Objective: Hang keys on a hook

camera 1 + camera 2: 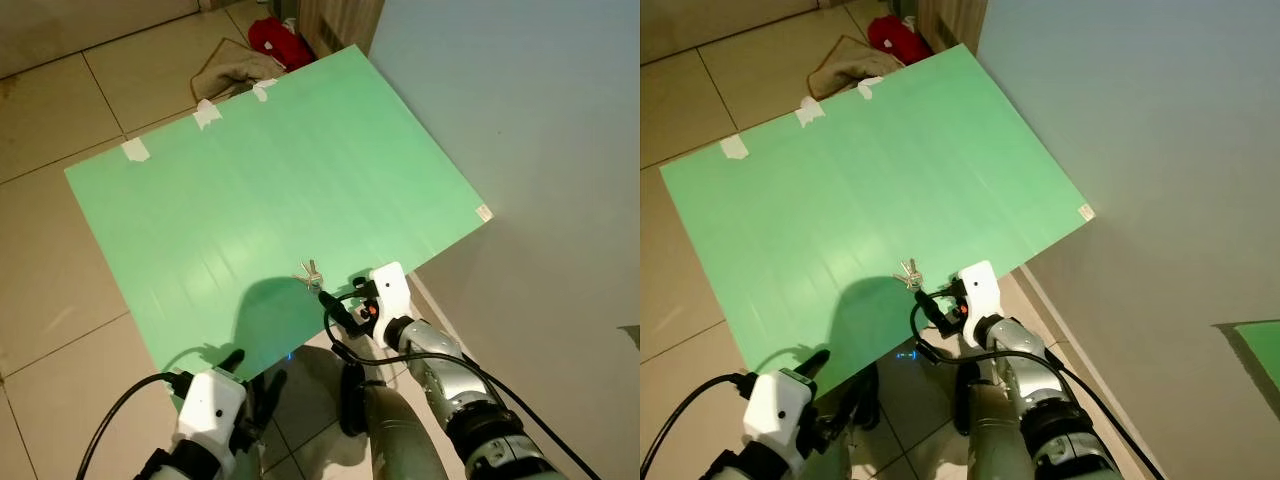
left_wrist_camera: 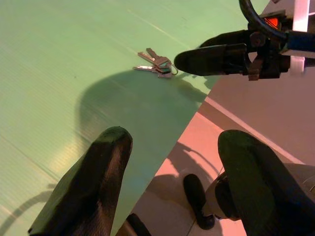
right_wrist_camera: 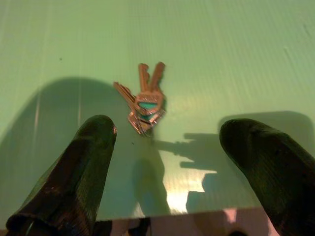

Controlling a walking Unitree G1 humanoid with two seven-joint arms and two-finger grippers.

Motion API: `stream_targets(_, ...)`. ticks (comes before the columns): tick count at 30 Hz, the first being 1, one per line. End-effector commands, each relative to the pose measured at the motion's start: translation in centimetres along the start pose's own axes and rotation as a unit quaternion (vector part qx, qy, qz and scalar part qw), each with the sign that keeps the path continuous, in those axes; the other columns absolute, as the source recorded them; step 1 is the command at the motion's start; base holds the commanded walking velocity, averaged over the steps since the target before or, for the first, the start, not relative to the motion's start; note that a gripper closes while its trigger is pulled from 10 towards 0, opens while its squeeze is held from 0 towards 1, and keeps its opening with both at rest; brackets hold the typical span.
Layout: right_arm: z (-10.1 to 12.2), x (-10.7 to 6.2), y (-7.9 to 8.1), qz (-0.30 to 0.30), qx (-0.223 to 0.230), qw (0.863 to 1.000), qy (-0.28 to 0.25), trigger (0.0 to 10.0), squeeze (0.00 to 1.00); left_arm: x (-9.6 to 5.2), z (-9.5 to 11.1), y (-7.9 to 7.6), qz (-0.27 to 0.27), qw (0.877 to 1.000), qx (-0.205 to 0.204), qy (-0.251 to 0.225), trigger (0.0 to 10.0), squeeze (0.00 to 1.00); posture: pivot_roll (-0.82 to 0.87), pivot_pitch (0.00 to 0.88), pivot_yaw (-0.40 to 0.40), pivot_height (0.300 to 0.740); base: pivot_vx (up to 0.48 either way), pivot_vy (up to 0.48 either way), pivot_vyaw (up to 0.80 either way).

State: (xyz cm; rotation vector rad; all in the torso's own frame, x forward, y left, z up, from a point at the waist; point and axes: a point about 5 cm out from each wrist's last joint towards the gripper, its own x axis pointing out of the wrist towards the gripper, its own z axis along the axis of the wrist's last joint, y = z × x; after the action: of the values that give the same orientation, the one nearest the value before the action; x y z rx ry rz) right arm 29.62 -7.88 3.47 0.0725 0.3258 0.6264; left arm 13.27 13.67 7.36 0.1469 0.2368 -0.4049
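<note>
While the right hand (image 3: 162,162) hovers wide open, the keys (image 3: 144,100) lie just beyond its fingertips

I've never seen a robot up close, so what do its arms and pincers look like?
Both arms are silvery metal with black joints and looping black cables. Each wrist carries a white block; the right pincer has an orange-red spot there. Each pincer, like the left pincer, has two long, rounded black fingers.

Both arms were silver metal with ribbed black joint rings. Each ended in a white block housing, looped with black cables, that carried the left gripper (image 1: 250,375) and the right gripper (image 1: 335,305), each with long rounded black fingers (image 3: 74,182). An orange-red mark showed on the right housing.
</note>
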Motion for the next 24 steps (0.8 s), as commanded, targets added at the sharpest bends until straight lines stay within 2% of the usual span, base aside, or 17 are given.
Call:
stream_targets(1, -1.3, -0.5, -0.1, -0.010, 0.016, 1.000, 0.016, 10.0, 0.00, -0.5, -0.3, -0.6, -0.002, 1.000, -0.006, 0.011, 10.0, 0.00, 0.21, 0.442, -0.118, 0.740, 0.000, 0.000, 0.00)
stream_targets(6, -1.2, 0.2, 0.7, -0.003, 0.016, 1.000, 0.013, 10.0, 0.00, -0.6, -0.3, -0.7, -0.001, 1.000, -0.009, 0.013, 10.0, 0.00, 0.21, 0.450, -0.125, 0.740, 0.000, 0.000, 0.00)
stream_targets(13, -2.0, 0.2, 0.6, -0.028, -0.032, 0.999, 0.032, 10.0, 0.00, -0.6, -0.3, -0.8, 0.003, 1.000, -0.010, 0.013, 10.0, 0.00, 0.21, 0.454, -0.124, 0.740, 0.000, 0.000, 0.00)
stream_targets(21, -2.0, 0.4, 0.4, -0.050, -0.038, 0.998, 0.031, 10.0, 0.00, -0.6, -0.3, -0.8, 0.004, 1.000, -0.009, 0.011, 10.0, 0.00, 0.22, 0.448, -0.120, 0.740, 0.000, 0.000, 0.00)
stream_targets(23, -2.1, 0.5, 0.5, -0.051, -0.038, 0.998, 0.031, 9.5, 0.00, -0.6, -0.3, -0.8, 0.004, 1.000, -0.009, 0.012, 10.0, 0.00, 0.22, 0.447, -0.119, 0.740, 0.000, 0.000, 0.00)
stream_targets(24, -2.0, 0.6, 0.7, -0.050, -0.034, 0.998, 0.029, 9.9, 0.00, -0.6, -0.3, -0.8, 0.004, 1.000, -0.009, 0.012, 10.0, 0.00, 0.22, 0.442, -0.119, 0.740, 0.000, 0.000, 0.00)
